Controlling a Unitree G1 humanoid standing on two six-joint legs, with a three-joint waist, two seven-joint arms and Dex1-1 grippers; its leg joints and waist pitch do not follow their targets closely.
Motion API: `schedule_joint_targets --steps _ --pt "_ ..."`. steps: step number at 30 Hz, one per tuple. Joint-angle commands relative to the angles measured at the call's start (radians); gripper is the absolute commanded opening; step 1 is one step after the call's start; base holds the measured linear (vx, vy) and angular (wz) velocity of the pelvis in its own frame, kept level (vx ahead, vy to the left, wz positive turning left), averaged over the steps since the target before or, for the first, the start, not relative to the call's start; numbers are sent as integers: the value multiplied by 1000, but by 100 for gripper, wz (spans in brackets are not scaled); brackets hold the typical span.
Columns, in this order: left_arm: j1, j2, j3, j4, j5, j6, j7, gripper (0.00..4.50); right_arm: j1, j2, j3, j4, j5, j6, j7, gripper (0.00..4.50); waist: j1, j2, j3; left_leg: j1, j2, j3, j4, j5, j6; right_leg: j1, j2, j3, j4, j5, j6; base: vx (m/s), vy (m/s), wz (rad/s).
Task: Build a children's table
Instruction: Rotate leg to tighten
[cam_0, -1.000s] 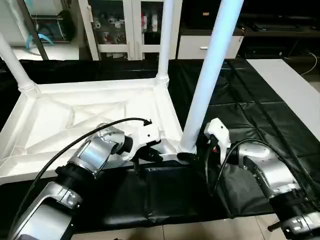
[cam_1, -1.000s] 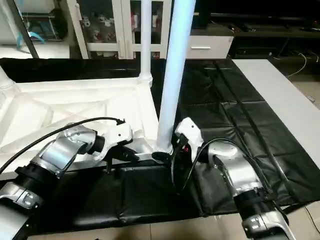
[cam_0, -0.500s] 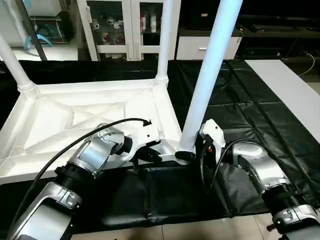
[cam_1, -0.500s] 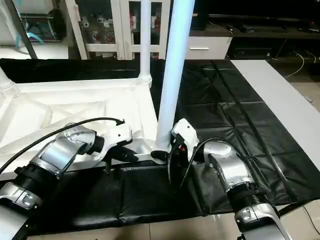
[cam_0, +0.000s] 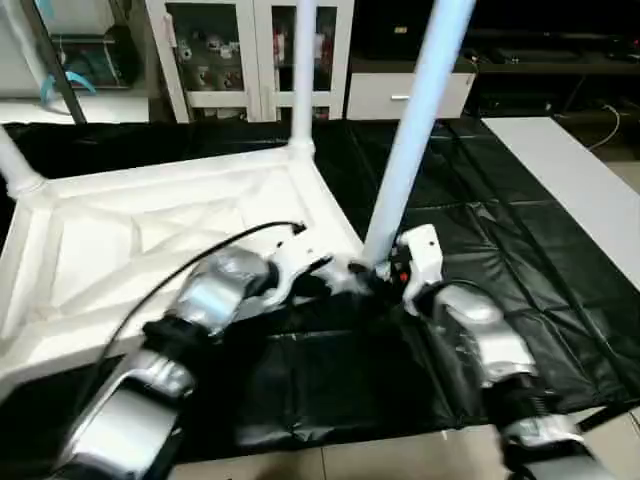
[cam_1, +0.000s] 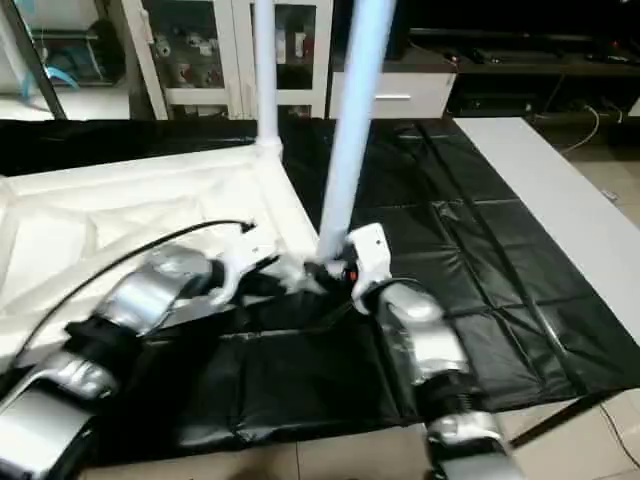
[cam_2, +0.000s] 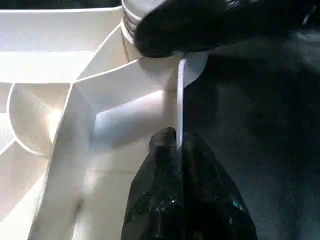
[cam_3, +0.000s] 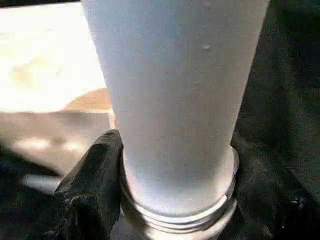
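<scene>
- Right wrist view: the right gripper (cam_3: 175, 200) has its black fingers (cam_3: 90, 190) clasped around the base of a white leg (cam_3: 175, 100).
- Left gripper (cam_2: 179, 150) is clenched on the thin rim of the white tabletop (cam_0: 150, 230).
- That leg stands upright in the top's near right corner, on the black-covered work table (cam_0: 520, 230).
</scene>
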Motion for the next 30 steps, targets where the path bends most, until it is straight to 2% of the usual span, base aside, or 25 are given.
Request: schedule_joint_targets --steps 1,2,3,5,6,7,11,14,15,16,18,19,21,22,23,24,25,28,29,30 --pt "0 -37 4 70 10 3 92 0 -24 54 -18 25 -9 -16 -127 273 -3 18 -56 0 14 -1 -78 -274 -20 37 -33 26 -68 -253 -210 0 0 0" --pt "-7 -44 8 83 12 1 107 0 -30 66 -19 32 -22 -19 -162 273 -3 16 -58 -2 14 -2 -79 -273 -21 42 -34 26 -65 -248 -211 0 0 0" --pt "-25 -62 13 115 19 -10 140 0 -43 99 -24 47 -58 -18 -279 273 -3 13 -61 -1 12 -1 -77 -245 -16 44 -34 26 -63 -220 -214 0 0 0" --pt "-36 -70 15 135 26 -22 166 0 -47 121 -24 49 -92 -23 -374 273 -2 17 -61 0 13 0 -77 -217 -14 45 -34 26 -61 -187 -217 0 0 0" --pt "-44 -76 17 152 31 -33 183 0 -48 141 -17 48 -116 -42 -423 273 0 14 -61 1 12 2 -76 -207 -8 45 -32 26 -60 -168 -216 0 0 0" --pt "-46 -79 22 159 28 -39 189 0 -52 144 -9 46 -130 -62 -433 273 1 16 -62 1 12 2 -77 -206 -6 46 -33 26 -59 -159 -218 0 0 0" --pt "-49 -82 29 177 19 -55 178 0 -80 133 -18 58 -121 -117 -398 272 4 10 -58 0 13 3 -79 -238 18 47 -35 27 -64 -192 -211 0 0 0" --pt "-39 -64 30 167 14 -59 152 0 -43 100 -23 16 -116 -124 -353 272 7 13 -57 0 13 2 -79 -243 21 49 -37 27 -65 -214 -201 0 0 0" --pt "-36 -58 28 164 14 -59 145 0 -31 92 -23 -5 -112 -124 -337 328 8 12 -58 -1 14 3 -78 -232 25 48 -37 28 -64 -200 -202 0 0 0" --pt "-35 -55 27 163 15 -59 140 0 -24 87 -23 -18 -109 -124 -326 342 11 9 -59 -2 14 3 -77 -210 33 51 -38 28 -61 -179 -206 0 0 0" --pt "-33 -51 26 163 16 -60 134 0 -14 80 -22 -37 -106 -124 -314 349 13 9 -60 -5 14 4 -74 -175 44 52 -36 28 -56 -132 -216 0 0 0" --pt "-29 -44 22 159 22 -67 127 0 -4 68 -20 -64 -92 -93 -278 363 15 0 -59 -7 13 4 -73 -162 56 54 -36 27 -53 -125 -215 0 0 0" --pt "-14 -24 16 140 26 -71 98 0 13 34 -17 -119 -70 -50 -223 384 12 0 -56 -7 15 3 -75 -170 64 54 -39 27 -59 -165 -206 0 0 0" --pt "1 -9 9 118 26 -70 70 0 18 3 -7 -150 -56 -3 -162 388 11 0 -55 -7 15 3 -76 -174 63 54 -38 27 -60 -178 -205 0 0 0" --pt "3 -7 7 115 26 -70 64 0 17 -1 -6 -153 -53 2 -154 395 10 -4 -56 -9 16 2 -75 -176 67 57 -39 27 -59 -186 -205 0 0 0" --pt "32 24 -15 68 21 -74 -14 0 11 -55 12 -175 -32 58 -46 406 7 -7 -55 -10 15 3 -76 -180 72 57 -37 26 -61 -196 -206 0 0 0" --pt "38 31 -21 57 19 -77 -33 0 9 -67 18 -177 -30 67 -21 422 8 -1 -55 -10 18 1 -75 -181 75 57 -40 26 -61 -201 -210 0 0 0" --pt "64 58 -39 14 8 -44 -106 0 -1 -110 30 -171 -29 73 56 447 3 2 -57 -9 20 6 -72 -170 69 52 -40 29 -59 -188 -229 0 0 0" --pt "75 70 -51 -5 6 -46 -136 0 -8 -128 35 -158 -25 84 100 447 5 23 -57 -5 20 4 -72 -168 60 49 -40 29 -58 -181 -235 0 0 0" --pt "85 81 -63 -24 0 -34 -173 0 -12 -152 50 -149 -27 75 158 447 2 9 -59 -4 19 7 -69 -163 56 53 -34 28 -53 -127 -258 0 0 0"
